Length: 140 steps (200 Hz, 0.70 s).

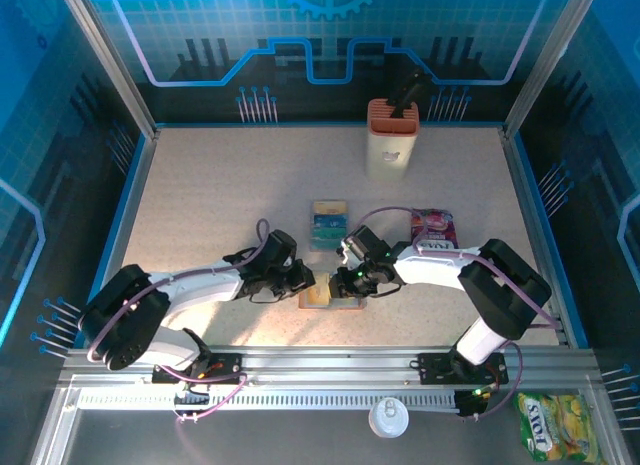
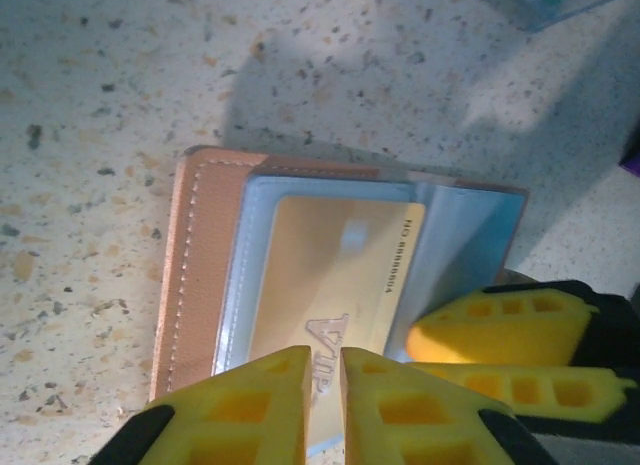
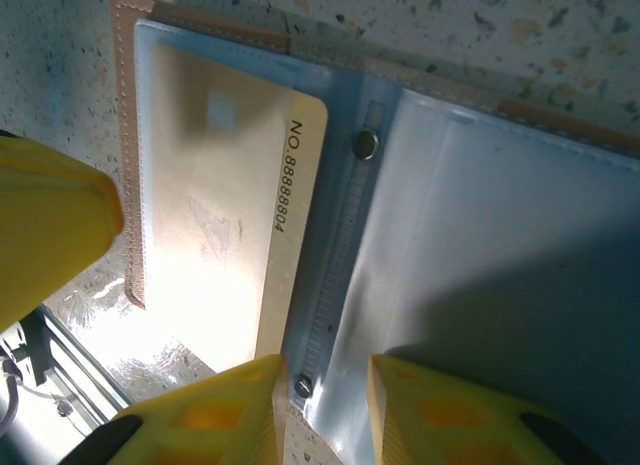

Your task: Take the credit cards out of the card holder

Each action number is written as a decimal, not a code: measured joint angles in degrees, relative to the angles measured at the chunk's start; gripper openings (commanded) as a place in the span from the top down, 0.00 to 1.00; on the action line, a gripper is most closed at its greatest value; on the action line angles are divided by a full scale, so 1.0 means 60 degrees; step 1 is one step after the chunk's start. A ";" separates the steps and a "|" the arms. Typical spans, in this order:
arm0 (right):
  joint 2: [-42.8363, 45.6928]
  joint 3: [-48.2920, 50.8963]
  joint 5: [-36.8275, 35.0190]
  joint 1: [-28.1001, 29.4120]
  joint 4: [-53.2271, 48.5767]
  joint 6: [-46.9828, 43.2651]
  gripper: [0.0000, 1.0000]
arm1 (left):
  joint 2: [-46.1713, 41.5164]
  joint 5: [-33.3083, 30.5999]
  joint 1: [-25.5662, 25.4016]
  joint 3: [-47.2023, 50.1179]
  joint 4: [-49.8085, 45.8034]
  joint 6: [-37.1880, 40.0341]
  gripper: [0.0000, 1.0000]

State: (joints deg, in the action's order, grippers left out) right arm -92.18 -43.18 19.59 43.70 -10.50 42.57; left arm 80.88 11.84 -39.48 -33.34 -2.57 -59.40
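Note:
The brown card holder lies open on the table between both grippers, its leather edge on the left and its grey-blue pockets spread. An orange-tan card sits in its clear pocket. My left gripper is almost shut, only a slit between its tips, which hover over the card's near end. My right gripper is part open at the holder's spine and inner flap; its fingers rest on the holder's right half. Teal cards lie stacked farther back.
A purple-red snack packet lies right of the teal stack. A tall orange-and-cream box stands at the back. A yellow packet and a white lid lie below the front rail. Blue walls enclose the table.

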 measured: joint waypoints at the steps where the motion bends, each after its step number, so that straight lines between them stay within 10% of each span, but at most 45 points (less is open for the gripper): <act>1: 0.0007 0.0000 0.0000 0.0000 0.0000 0.0000 0.71 | 0.0007 0.0000 0.0004 0.0000 0.0000 -0.0011 0.89; 140: 0.0310 0.0004 0.0641 -0.0058 0.0841 0.0849 0.71 | 0.0372 -0.0007 0.0004 0.0124 0.0040 0.0004 0.95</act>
State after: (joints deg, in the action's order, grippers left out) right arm -90.32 -43.16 23.44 43.35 -5.45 47.66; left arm 83.11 11.79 -39.46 -32.60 -2.33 -59.37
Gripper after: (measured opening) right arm 0.287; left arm 0.056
